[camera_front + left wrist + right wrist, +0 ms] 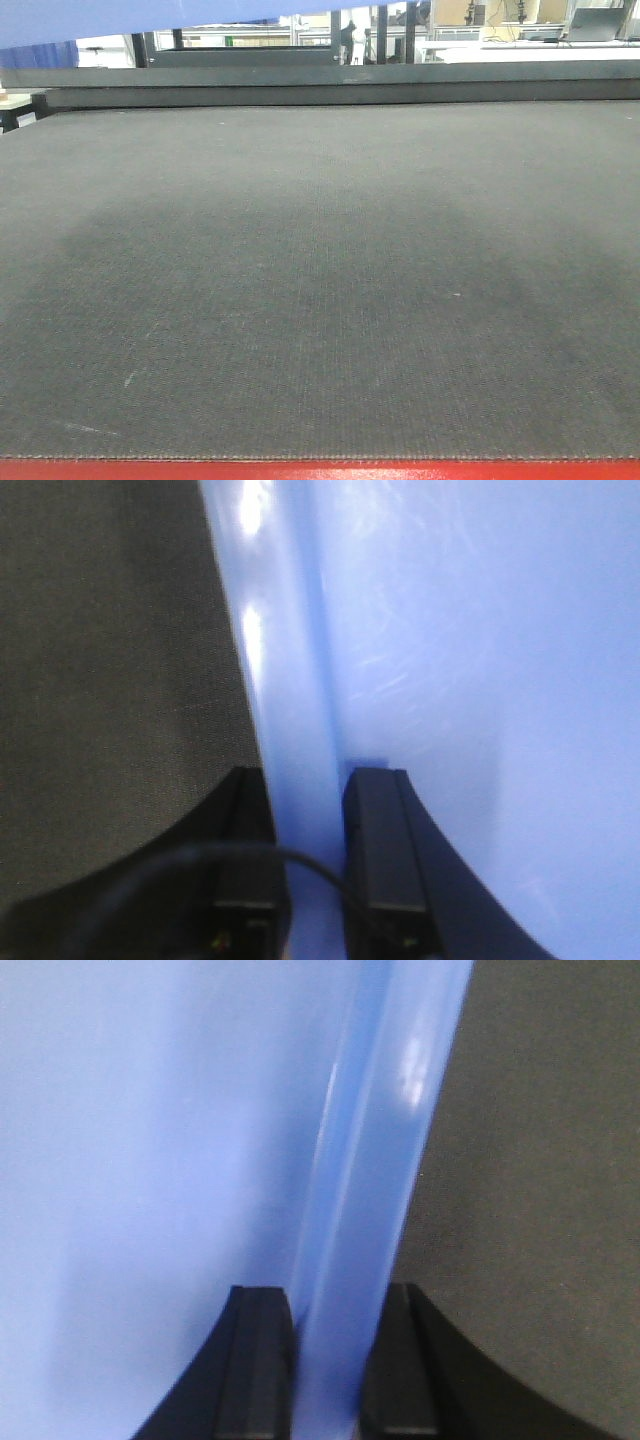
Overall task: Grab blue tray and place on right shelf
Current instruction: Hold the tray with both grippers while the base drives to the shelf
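Carry step: left fingers (378, 850) and right fingers (258, 1360) each pinch a rim of the blue tray (480, 680), held above the desk (320, 300) (right shelf unseen); next likely calls for a level swing rightward.

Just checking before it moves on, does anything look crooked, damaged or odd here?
Nothing stands out. The rim of the blue tray sits between the jaws of the left gripper and the right gripper, and the dark mat shows no spill or damage.
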